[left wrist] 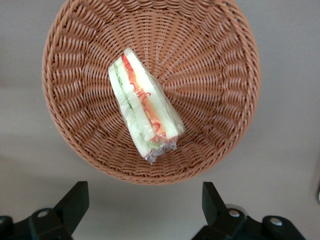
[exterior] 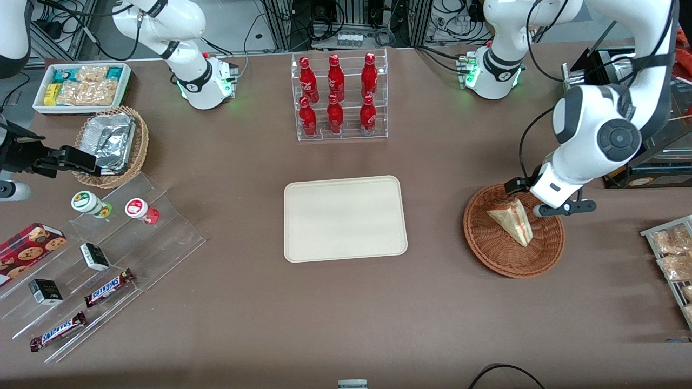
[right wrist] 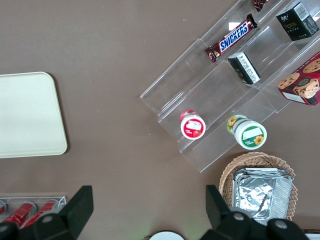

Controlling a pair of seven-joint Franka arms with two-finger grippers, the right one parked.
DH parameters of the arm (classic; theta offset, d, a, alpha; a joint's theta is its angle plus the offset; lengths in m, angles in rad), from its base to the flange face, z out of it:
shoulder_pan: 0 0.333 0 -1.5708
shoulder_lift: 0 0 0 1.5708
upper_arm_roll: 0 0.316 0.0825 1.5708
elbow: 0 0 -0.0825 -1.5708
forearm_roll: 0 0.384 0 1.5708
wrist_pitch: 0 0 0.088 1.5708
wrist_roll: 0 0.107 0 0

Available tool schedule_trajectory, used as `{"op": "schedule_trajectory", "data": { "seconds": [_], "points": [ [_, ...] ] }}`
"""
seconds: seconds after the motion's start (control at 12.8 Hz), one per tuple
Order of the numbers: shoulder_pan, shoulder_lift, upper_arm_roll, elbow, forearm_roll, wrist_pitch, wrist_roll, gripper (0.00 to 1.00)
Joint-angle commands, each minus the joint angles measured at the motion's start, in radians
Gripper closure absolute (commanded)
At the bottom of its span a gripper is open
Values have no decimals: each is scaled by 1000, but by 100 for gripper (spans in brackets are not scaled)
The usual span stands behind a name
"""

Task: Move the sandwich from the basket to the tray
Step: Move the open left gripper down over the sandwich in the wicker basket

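Note:
The sandwich, a pale bread wedge in clear wrap with red and green filling, lies in the round reddish-brown wicker basket toward the working arm's end of the table. The left wrist view looks straight down on the sandwich lying in the middle of the basket. My left gripper hovers above the basket's rim farthest from the front camera. It is open and empty, with its fingers spread wide over bare table just outside the rim. The cream tray lies empty at the table's middle, beside the basket.
A clear rack of red bottles stands farther from the front camera than the tray. A stepped acrylic shelf with candy bars, a tan basket with foil and a white snack bin lie toward the parked arm's end. Snack packets lie beside the basket.

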Motion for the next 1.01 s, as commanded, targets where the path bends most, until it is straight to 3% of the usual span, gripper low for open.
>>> {"op": "schedule_trajectory", "data": {
  "seconds": [0.0,0.23,0.47,0.7,0.94],
  "points": [
    [20,32,-7,-7,11,57,-50,0],
    [25,60,-7,-5,5,75,-154,0],
    [30,86,-9,-7,6,126,-407,0],
    [25,100,-9,-7,3,166,-531,0],
    [19,132,-12,-7,8,213,-542,0]
  ]
}}
